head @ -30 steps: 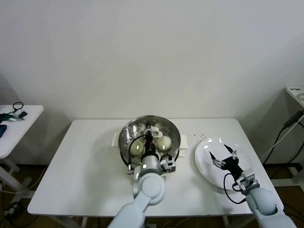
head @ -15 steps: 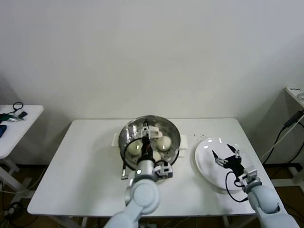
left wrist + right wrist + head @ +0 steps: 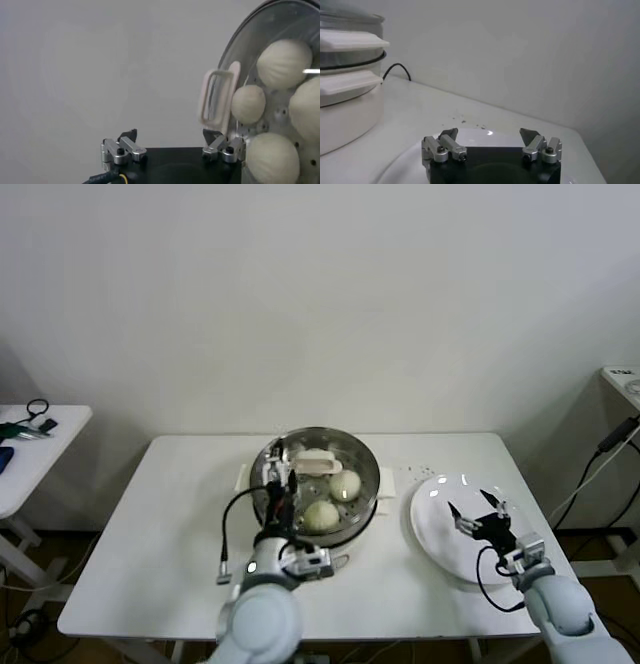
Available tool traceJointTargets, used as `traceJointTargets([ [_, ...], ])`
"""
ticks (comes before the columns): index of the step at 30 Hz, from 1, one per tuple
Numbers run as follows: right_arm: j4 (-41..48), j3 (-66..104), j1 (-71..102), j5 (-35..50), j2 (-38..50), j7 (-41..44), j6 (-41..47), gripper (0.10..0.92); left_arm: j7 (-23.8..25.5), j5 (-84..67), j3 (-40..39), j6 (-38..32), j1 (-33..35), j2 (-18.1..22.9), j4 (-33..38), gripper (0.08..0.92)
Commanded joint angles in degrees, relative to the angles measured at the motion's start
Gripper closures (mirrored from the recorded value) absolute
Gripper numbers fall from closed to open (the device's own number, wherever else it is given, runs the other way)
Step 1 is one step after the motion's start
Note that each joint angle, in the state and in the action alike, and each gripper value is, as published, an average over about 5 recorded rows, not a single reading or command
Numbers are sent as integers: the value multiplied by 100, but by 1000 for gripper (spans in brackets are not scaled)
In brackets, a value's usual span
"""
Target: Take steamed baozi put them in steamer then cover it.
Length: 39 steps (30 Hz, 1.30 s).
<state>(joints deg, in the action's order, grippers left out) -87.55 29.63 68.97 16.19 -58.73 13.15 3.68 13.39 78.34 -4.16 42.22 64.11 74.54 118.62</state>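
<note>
Shiny stainless-steel round steamer [image 3: 366,469] with silver wall, seated on a white electric base [image 3: 345,95]. Inside, pleated cream-white dome-shaped baozi [image 3: 321,515]. Silver perforated tray [image 3: 278,117] dotted with small dark holes. Clear glass round cover [image 3: 239,45] with metal rim and cream-white bar handle [image 3: 312,465]. Flat glossy white plate [image 3: 430,519]. Plain white table [image 3: 170,524]. Both grippers: black bodies, silver metal finger links, left gripper [image 3: 171,146], right gripper [image 3: 490,144].
</note>
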Motion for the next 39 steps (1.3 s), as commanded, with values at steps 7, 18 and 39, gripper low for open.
traceJointTargets([
  [7,-143,97,102,89,-50,67,-142,203,-2600,-4693,2244,-2603,1805,-534,787,177],
  [18,-177,132,156,104,-95,150,-347,203,-2537,-7778,4139,-4512,2848,64,231,177],
  [39,-138,124,168,109,-290,244,-663,203,-2251,-8503,4288,-4982,2914,364,-614,177],
])
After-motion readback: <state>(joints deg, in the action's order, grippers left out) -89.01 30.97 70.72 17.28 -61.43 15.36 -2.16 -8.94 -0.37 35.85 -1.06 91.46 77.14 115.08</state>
